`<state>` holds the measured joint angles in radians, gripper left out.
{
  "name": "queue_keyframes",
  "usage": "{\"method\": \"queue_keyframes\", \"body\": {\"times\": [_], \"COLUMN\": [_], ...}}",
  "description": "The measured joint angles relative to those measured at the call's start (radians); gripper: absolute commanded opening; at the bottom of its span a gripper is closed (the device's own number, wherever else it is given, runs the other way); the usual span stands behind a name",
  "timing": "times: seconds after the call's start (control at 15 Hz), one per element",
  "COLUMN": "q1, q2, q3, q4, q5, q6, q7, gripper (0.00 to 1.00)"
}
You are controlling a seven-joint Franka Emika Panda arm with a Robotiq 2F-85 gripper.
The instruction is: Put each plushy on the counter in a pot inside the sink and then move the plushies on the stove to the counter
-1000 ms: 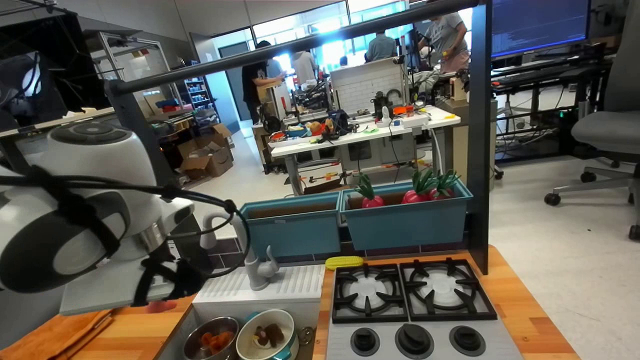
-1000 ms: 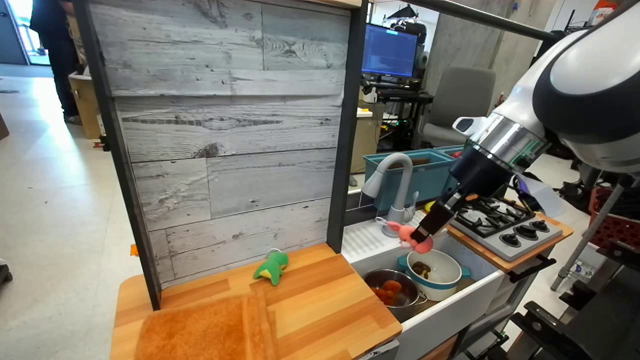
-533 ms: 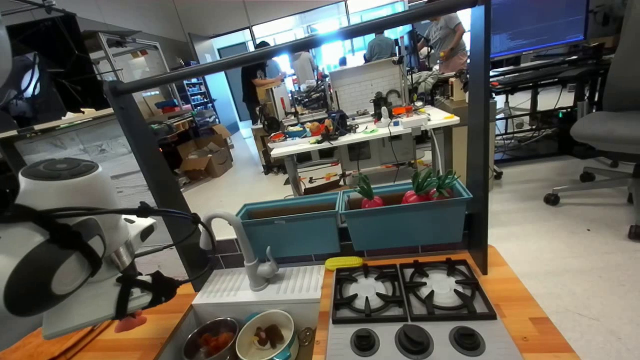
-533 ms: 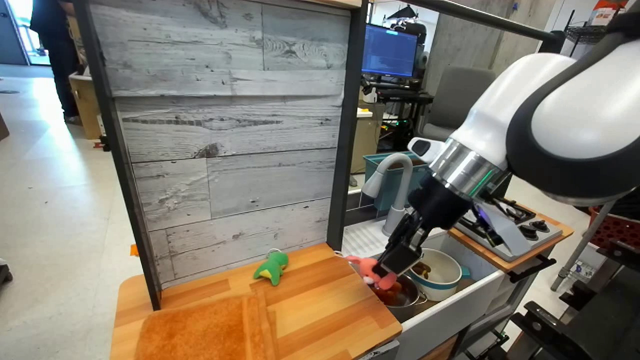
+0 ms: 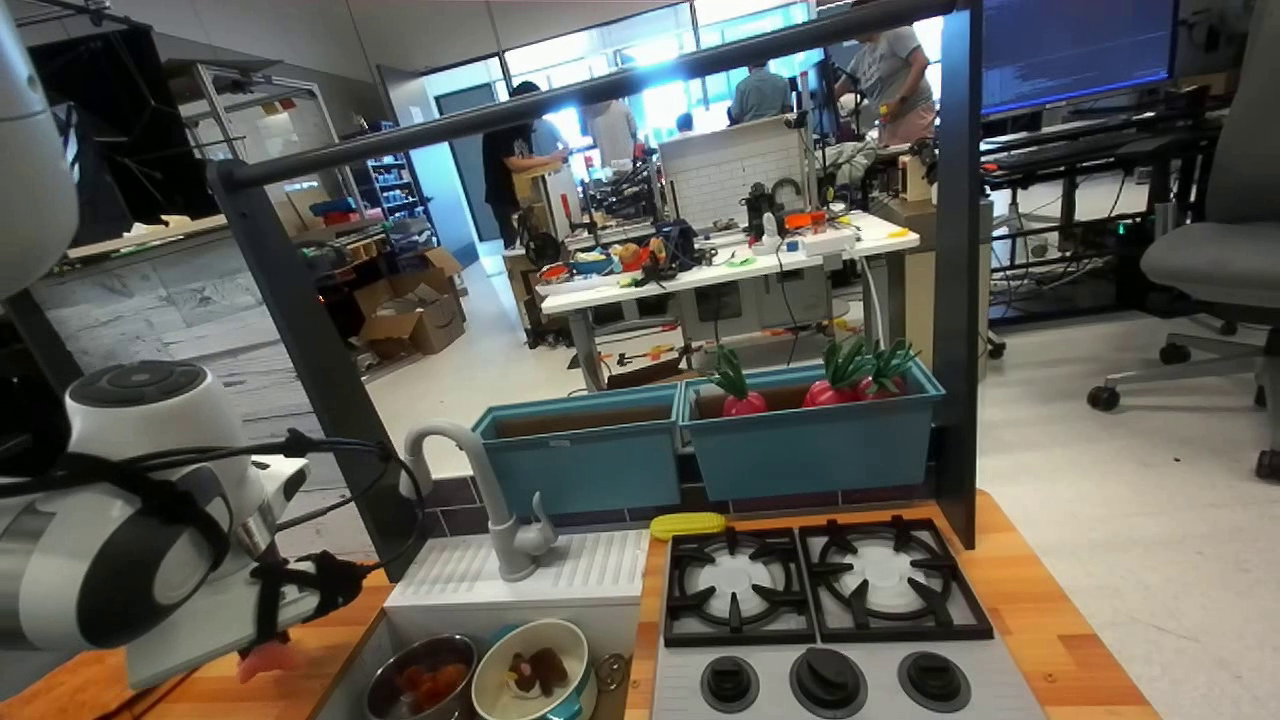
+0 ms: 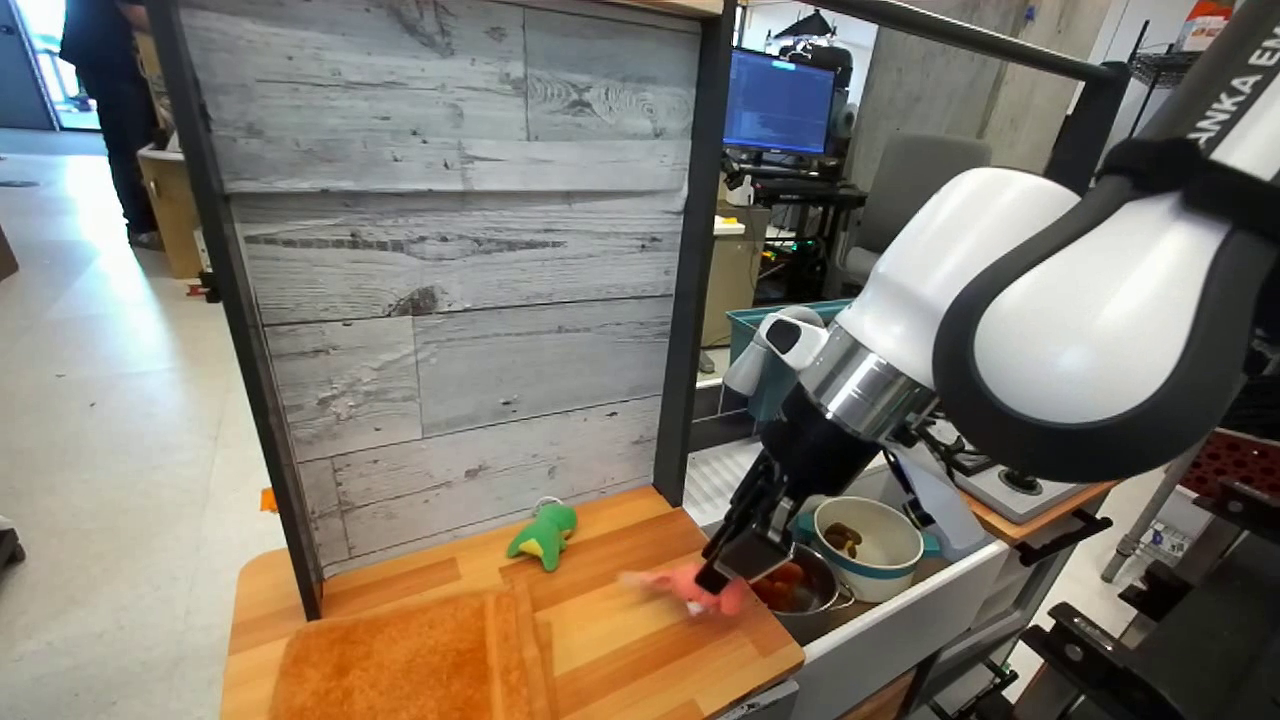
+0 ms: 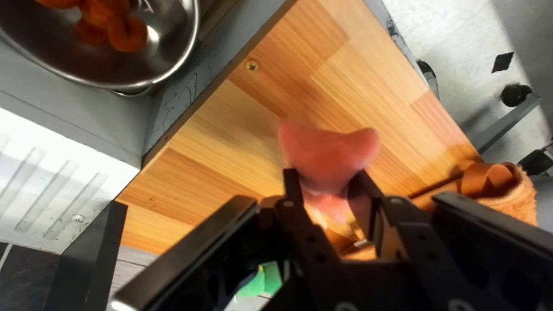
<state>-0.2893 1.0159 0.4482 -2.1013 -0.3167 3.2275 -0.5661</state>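
My gripper (image 7: 326,177) is opening around a pink plushy (image 7: 327,155), which is blurred. In an exterior view the pink plushy (image 6: 675,583) is low over the wooden counter (image 6: 620,640), near the sink edge; whether it touches the wood I cannot tell. A green plushy (image 6: 545,535) lies farther back on this counter, by the panel. In the sink, a metal pot (image 6: 808,622) holds orange plush (image 5: 430,685), and a white-and-teal pot (image 6: 885,552) holds a brown plushy (image 5: 547,670). The stove (image 5: 820,650) shows two grates and knobs.
An orange cloth (image 6: 400,660) covers the counter's front left. A grey faucet (image 5: 515,550) stands behind the sink. A yellow corn (image 5: 688,525) lies behind the stove. Teal planters (image 5: 590,460) stand at the back. A grey wooden panel (image 6: 460,300) with dark posts borders the counter.
My gripper has carried the pink plushy from above the sink, past the metal pot, to the counter and lower. The green plushy and the pots have not moved.
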Motion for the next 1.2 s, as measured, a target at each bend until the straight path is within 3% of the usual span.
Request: {"method": "queue_keyframes", "body": {"times": [0.33,0.73,0.93,1.2], "q1": [0.015,-0.073,-0.078,-0.059], "q2": [0.0,-0.138,-0.281,-0.381], "q3": [-0.044,-0.065,-0.169,-0.32], "q4": [0.005,-0.119,-0.176,-0.14], "q5": [-0.015,-0.051,-0.045,0.002], "q6": [0.032,0.088,0.056,-0.08], "q7": [0.003,0.071,0.155,0.213], "gripper": [0.99,1.0,1.0,1.0]}}
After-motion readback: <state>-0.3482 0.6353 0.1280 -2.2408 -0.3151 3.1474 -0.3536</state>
